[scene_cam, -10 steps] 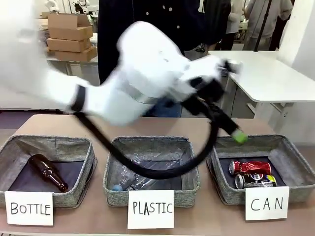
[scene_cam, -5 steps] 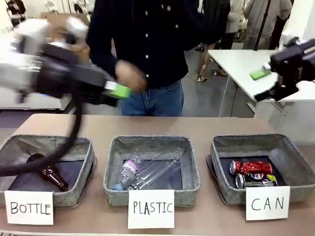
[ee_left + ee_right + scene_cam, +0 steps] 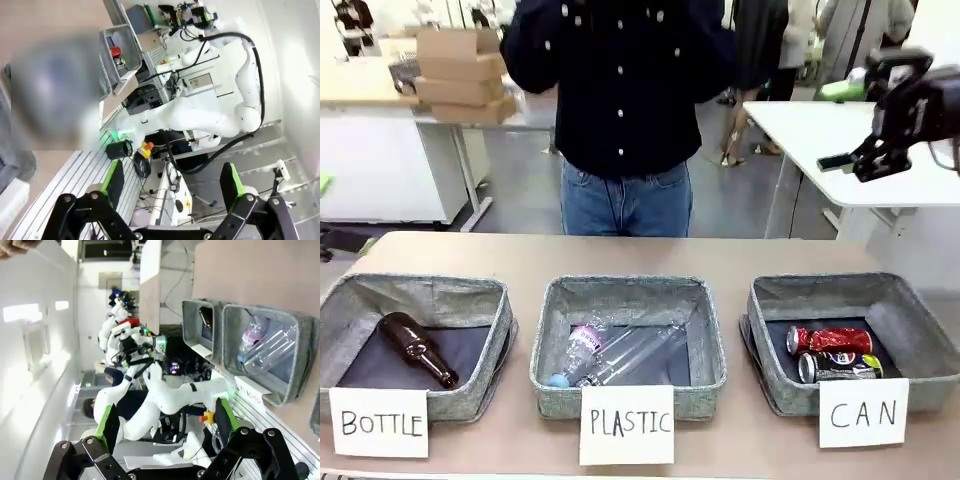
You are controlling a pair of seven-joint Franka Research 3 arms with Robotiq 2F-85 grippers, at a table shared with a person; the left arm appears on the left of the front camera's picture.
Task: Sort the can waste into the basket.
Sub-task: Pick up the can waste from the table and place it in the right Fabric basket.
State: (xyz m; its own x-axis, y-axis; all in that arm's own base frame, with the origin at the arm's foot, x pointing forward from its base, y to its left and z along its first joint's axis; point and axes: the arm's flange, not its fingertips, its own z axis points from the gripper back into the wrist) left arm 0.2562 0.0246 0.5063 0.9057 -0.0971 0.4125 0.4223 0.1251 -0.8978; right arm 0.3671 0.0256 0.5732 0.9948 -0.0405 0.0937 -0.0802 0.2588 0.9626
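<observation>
The red can [image 3: 828,340] and the black can [image 3: 838,367] lie side by side in the grey basket [image 3: 910,330] behind the "CAN" card [image 3: 863,413], at the right of the table. High above that basket, at the upper right, my right gripper [image 3: 840,125] hangs open and empty. In the right wrist view its fingers [image 3: 165,414] stand wide apart with nothing between them. My left gripper [image 3: 172,175] is also open and empty, turned away from the table. Far off in the left wrist view, the can basket [image 3: 134,50] shows the red can [image 3: 115,51] inside.
A brown glass bottle [image 3: 416,350] lies in the "BOTTLE" basket [image 3: 350,300] at the left. A clear plastic bottle [image 3: 610,355] lies in the "PLASTIC" basket [image 3: 625,292] in the middle. A person in a dark shirt [image 3: 620,90] stands at the far table edge.
My left arm has swung from over the baskets out past the picture's left edge. My right gripper came in at the upper right and rose slightly. The person's hand has drawn back.
</observation>
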